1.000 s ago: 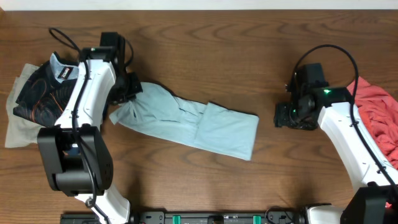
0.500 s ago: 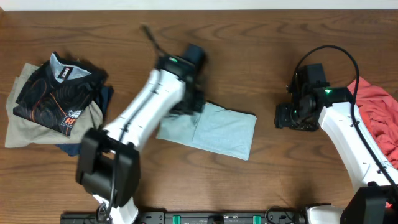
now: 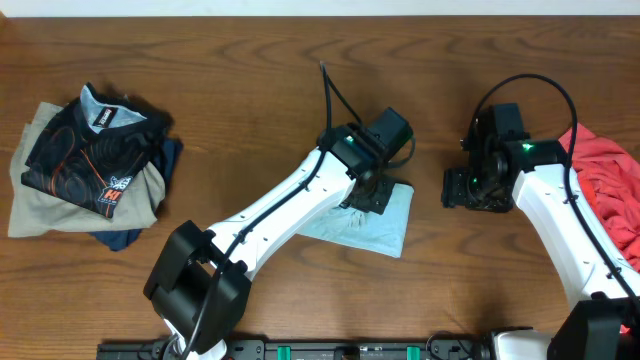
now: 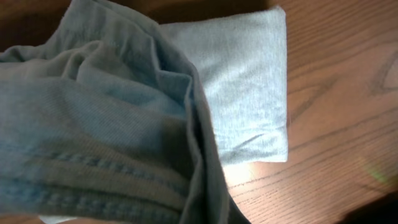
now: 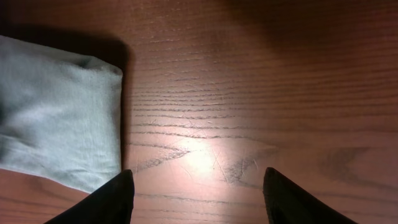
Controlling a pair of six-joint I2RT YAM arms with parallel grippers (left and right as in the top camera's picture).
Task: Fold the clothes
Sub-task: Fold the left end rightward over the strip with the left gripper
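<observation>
We were in what looked like a robotics lab, not a home: 2 white robot arms, the left arm (image 3: 290, 200) and the right arm (image 3: 560, 225), stood at a black rail (image 3: 350, 351) along a wooden table (image 3: 250, 60), trailing black cables (image 3: 525, 74), with clothes around them: a folded pile (image 3: 85, 165), a red heap (image 3: 610, 190), a pale blue shirt (image 3: 385, 228).

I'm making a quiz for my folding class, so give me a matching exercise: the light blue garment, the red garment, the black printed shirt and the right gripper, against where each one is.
1. light blue garment
2. red garment
3. black printed shirt
4. right gripper

A. topping the clothes pile, far left
B. open above the bare table
C. at the right edge
D. mid-table, under the left gripper

Pairs: 1-D, 2-C, 3-A, 4-B.
</observation>
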